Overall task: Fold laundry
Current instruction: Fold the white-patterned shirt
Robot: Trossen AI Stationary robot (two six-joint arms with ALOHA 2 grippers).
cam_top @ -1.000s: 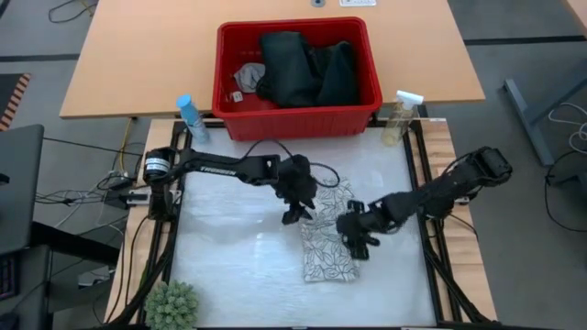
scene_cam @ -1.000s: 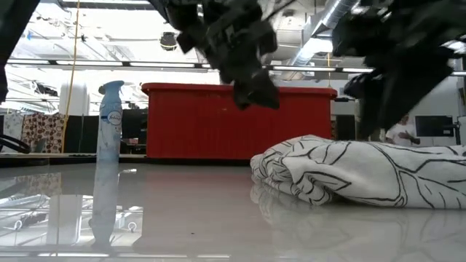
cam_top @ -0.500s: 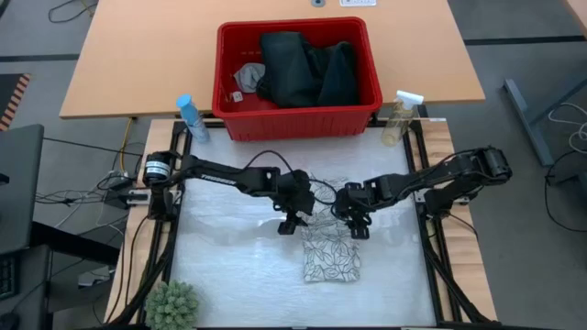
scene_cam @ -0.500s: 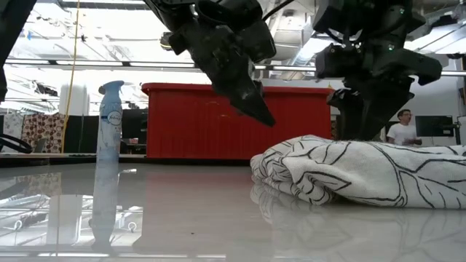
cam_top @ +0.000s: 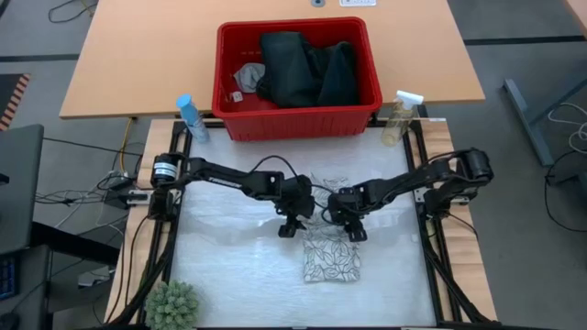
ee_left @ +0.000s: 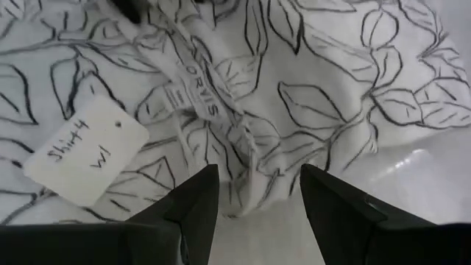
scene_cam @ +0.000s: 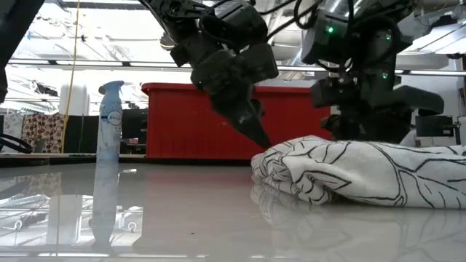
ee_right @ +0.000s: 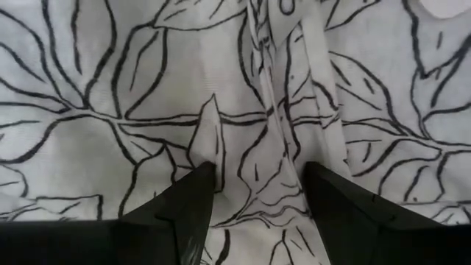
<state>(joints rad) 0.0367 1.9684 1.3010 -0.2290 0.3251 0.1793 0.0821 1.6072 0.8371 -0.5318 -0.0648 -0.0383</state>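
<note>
While folded, leaf-print cloth (cam_top: pixel 330 252) runs front-to-back.

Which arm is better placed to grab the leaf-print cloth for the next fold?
Probably the right: the right gripper, open, hangs directly over the leaf-print cloth, fabric between its fingers. The left gripper, also open, sits at the cloth's edge.

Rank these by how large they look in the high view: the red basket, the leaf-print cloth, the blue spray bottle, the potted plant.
1. Red basket
2. Leaf-print cloth
3. Potted plant
4. Blue spray bottle
Part of the cloth is hidden under the grippers.
</note>
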